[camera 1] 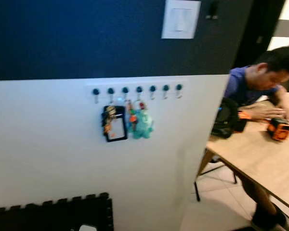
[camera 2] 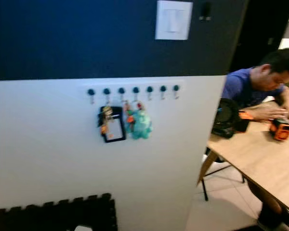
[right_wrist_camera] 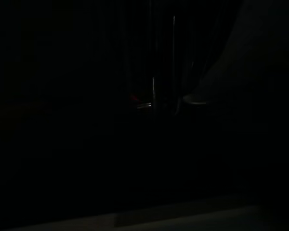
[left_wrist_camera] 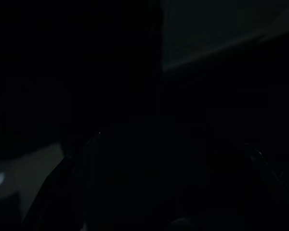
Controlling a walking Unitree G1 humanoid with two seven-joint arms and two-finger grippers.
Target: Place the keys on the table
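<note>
Black foam matting lies nearest, at 7 o'clock along the foot of the wall, with a small white thing at its lower edge, too cut off to name. Above it the wall is white in its lower part and dark blue higher up. A rail of seven dark hooks runs across the white part just under the blue, a little above the middle of the head views. The keys hang from the second hook from the left, bunched with a black-framed card holder. Just beside them, toward 3 o'clock, a teal plush toy hangs with some orange bits, touching the holder's edge. A white switch plate sits on the blue at 12 o'clock.

At 3 o'clock the wooden counter stands well apart from the keys, beyond the wall's corner. A person in a blue shirt sits at it, leaning over, one hand near an orange and black gadget. A black round device rests on the counter's near end. White floor tiles show beneath at 5 o'clock.

Both wrist views are almost wholly dark; I cannot tell whether the left hand or the right hand is clenched or released.
</note>
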